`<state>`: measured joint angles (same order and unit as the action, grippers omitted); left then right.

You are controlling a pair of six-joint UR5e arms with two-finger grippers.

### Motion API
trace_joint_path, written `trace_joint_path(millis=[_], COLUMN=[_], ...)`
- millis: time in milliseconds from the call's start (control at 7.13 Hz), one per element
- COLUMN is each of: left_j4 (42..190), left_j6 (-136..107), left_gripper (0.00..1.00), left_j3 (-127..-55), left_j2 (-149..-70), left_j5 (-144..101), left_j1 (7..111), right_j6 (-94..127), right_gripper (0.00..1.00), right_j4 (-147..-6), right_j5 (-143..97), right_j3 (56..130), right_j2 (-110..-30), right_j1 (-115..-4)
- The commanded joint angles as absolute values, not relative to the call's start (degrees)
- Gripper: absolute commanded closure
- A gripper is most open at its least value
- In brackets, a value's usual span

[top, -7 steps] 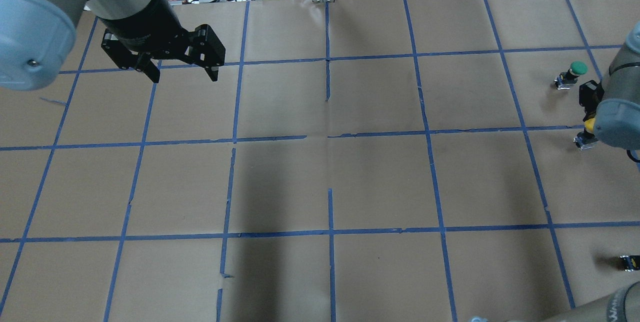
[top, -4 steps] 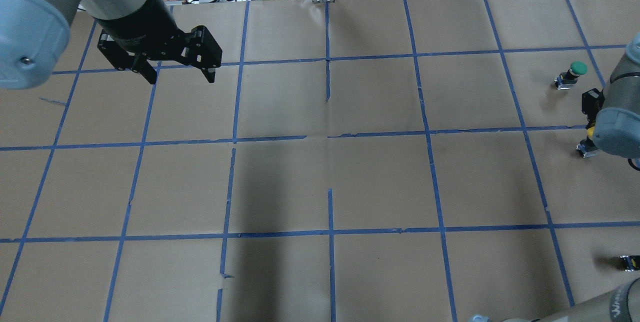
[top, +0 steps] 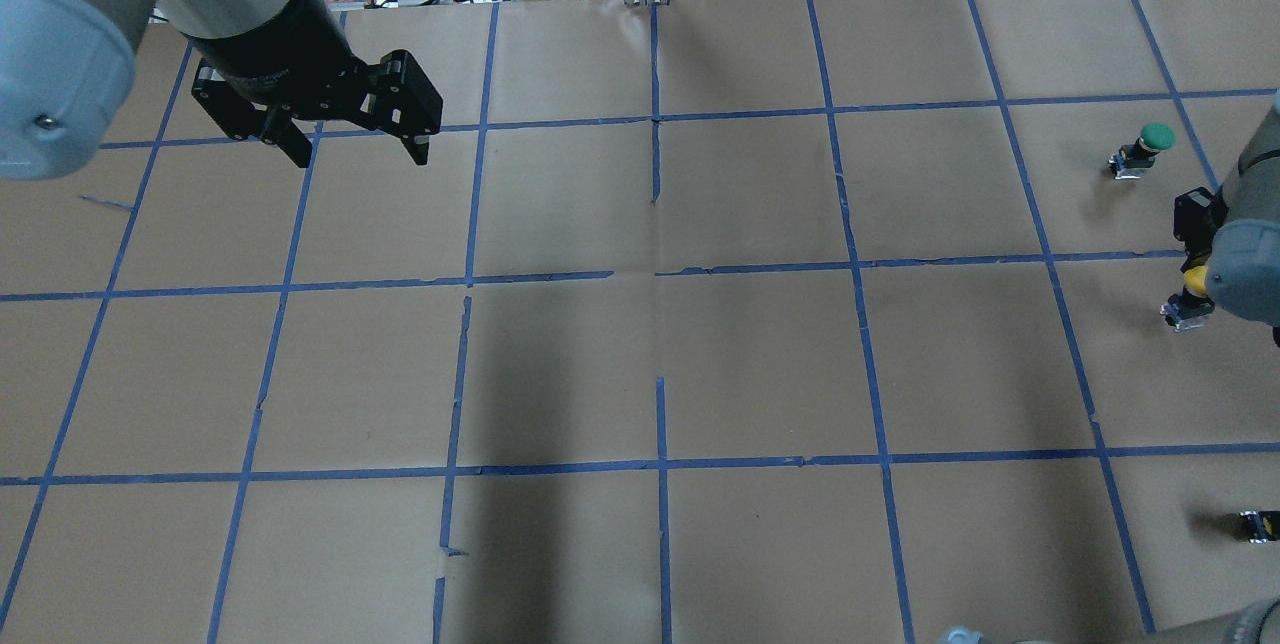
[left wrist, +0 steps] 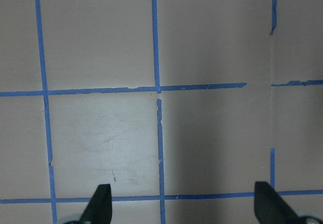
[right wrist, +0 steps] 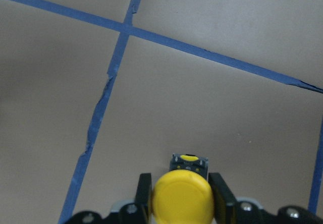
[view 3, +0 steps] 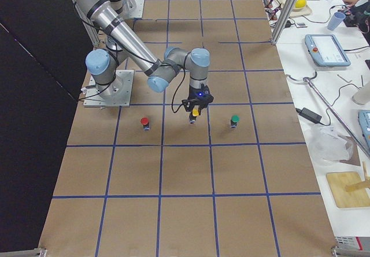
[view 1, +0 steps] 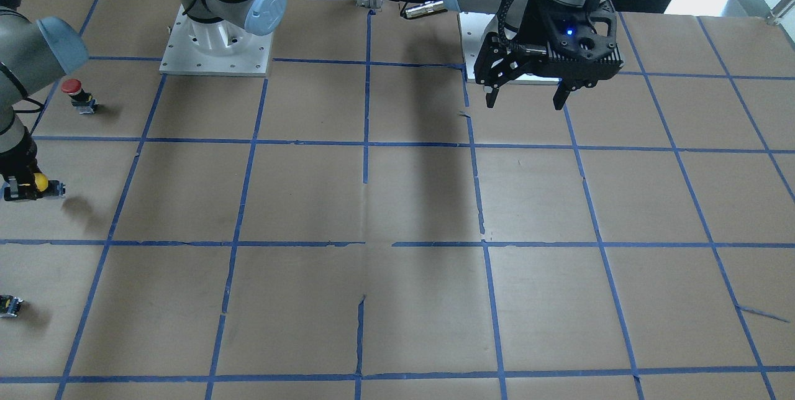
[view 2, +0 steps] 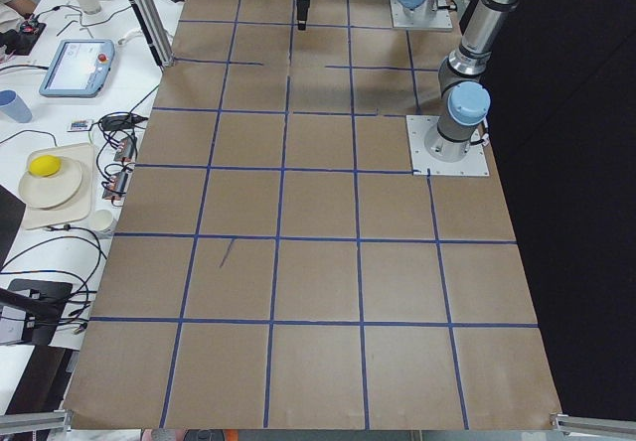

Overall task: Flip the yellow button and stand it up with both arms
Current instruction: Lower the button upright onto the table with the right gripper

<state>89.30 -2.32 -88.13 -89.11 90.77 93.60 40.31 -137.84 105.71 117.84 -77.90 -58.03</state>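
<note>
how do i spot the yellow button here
On the brown table taped into blue squares, three small push buttons line up near the right arm's base. The yellow button is the middle one, between the red button and the green button, and the only one gripped in the right hand.

Overhead and front-facing views: opposed, high, steeply down on the taped desk (top: 760, 364). Side views: far, from either desk end. Wrist views: close, downward; right one shares the yellow button (right wrist: 181, 201) with overhead.
</note>
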Motion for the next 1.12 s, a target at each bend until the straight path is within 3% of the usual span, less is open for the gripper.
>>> trace_joint_path(millis=[0, 280, 561, 701, 841, 982], left_j4=[89.3, 89.3, 89.3, 89.3, 89.3, 89.4], left_j6=[-2.3, -2.3, -2.3, -2.3, -2.3, -2.3], left_gripper=[0.0, 0.0, 0.0, 0.0, 0.0, 0.0], left_j3=[-88.2, -88.2, -88.2, -88.2, -88.0, -88.0], left_j2=[-89.0, -89.0, -89.0, -89.0, -89.0, -89.1], left_j5=[90.8, 90.8, 90.8, 90.7, 90.8, 90.7], left_j1=[93.6, 93.6, 93.6, 93.6, 93.4, 93.3], right_j6=[39.7, 39.7, 39.7, 39.5, 37.4, 33.2], right_gripper=[0.5, 0.31, 0.31, 0.27, 0.15, 0.13], right_j4=[-137.2, -137.1, -135.7, -135.4, -134.8, -133.4], right_j5=[106.0, 106.0, 106.1, 106.2, 106.1, 106.2], right_j3=[117.9, 117.9, 117.7, 117.4, 116.9, 115.3], right_j2=[-78.0, -77.9, -78.0, -78.2, -78.6, -79.3], right_j1=[-57.1, -57.1, -57.1, -57.1, -57.1, -57.1])
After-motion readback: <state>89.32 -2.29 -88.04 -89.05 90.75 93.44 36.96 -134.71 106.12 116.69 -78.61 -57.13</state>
